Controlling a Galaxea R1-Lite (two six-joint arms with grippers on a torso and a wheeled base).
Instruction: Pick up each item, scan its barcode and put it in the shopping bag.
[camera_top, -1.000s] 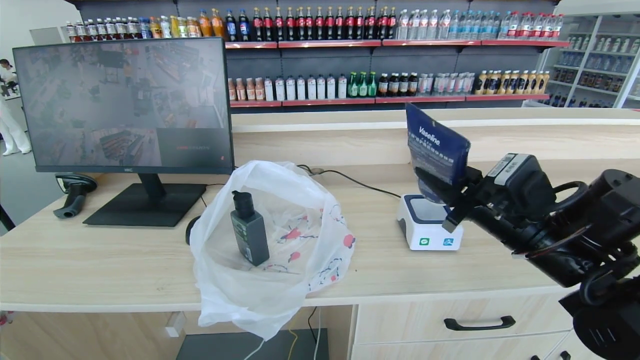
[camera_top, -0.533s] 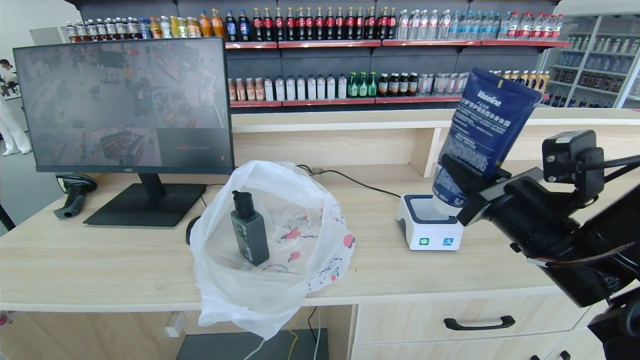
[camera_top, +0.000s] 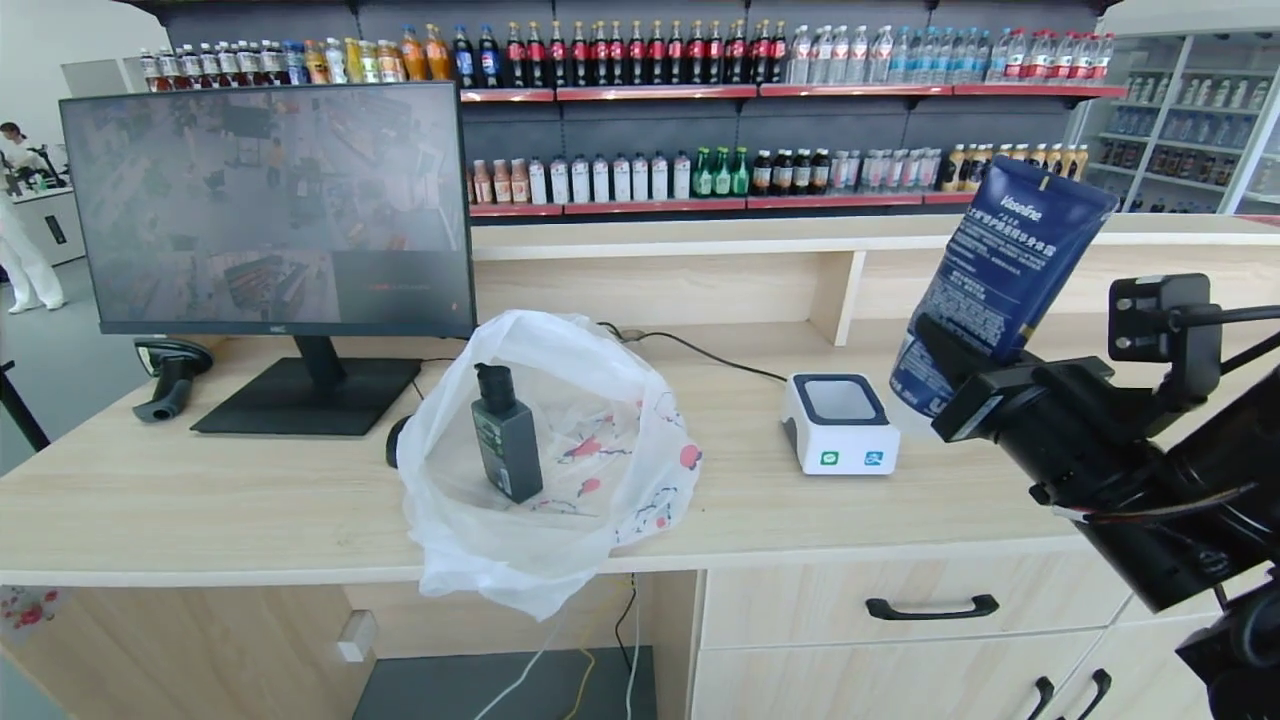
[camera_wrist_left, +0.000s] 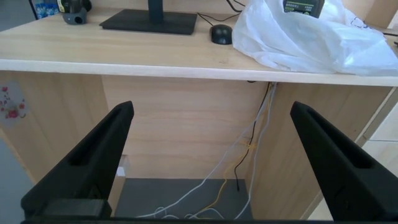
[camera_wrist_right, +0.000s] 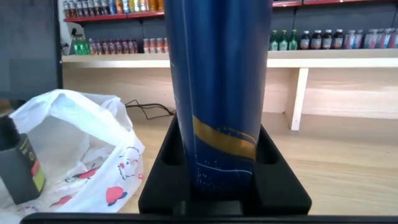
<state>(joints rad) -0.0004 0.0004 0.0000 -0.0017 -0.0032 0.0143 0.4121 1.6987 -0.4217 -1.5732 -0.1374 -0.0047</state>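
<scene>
Right gripper (camera_top: 962, 372) pinching blue tube (camera_top: 1010, 265), held tilted above counter (camera_top: 200, 500) just right of scanner (camera_top: 838, 420), left gripper (camera_wrist_left: 211, 112) spread and empty; advise facing its barcode squarely to the scanner window, then lowering it into shopping bag (camera_top: 620, 470) clear of pump bottle (camera_top: 507, 440).

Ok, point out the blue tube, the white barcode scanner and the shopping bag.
blue tube (camera_top: 1008, 265), head view, middle of its printed side
white barcode scanner (camera_top: 838, 399), head view, dark window on top
shopping bag (camera_top: 655, 480), head view, right-hand plastic wall
</scene>
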